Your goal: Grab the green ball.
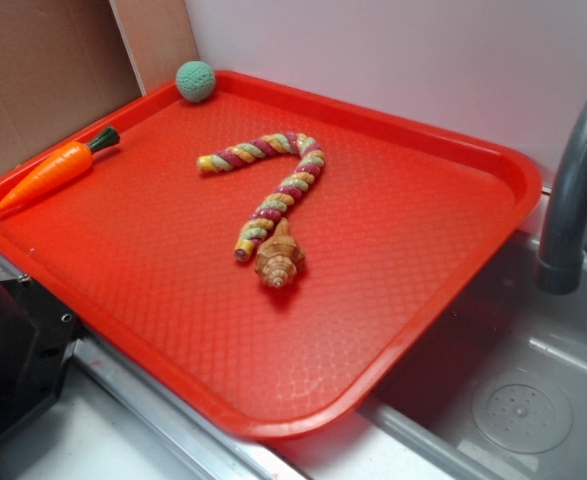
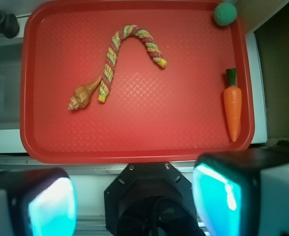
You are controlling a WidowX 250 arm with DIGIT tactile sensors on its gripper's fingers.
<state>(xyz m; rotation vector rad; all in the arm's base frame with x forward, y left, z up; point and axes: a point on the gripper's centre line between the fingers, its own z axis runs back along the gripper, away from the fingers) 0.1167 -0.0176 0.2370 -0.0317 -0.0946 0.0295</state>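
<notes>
The green ball (image 1: 195, 81), teal and knitted, sits in the far left corner of the red tray (image 1: 453, 250). In the wrist view the green ball (image 2: 225, 13) is in the top right corner of the tray (image 2: 134, 147). My gripper (image 2: 134, 201) hangs high above the robot base, outside the tray's near edge, far from the ball. Its two teal-padded fingers (image 2: 215, 196) stand wide apart with nothing between them. The gripper itself does not show in the exterior view.
On the tray lie a toy carrot (image 1: 53, 167), a twisted multicoloured rope (image 1: 273, 180) and a brown spiral shell (image 1: 278, 258). A grey faucet (image 1: 573, 190) and sink (image 1: 518, 400) are to the right. A cardboard wall (image 1: 43, 70) stands behind left.
</notes>
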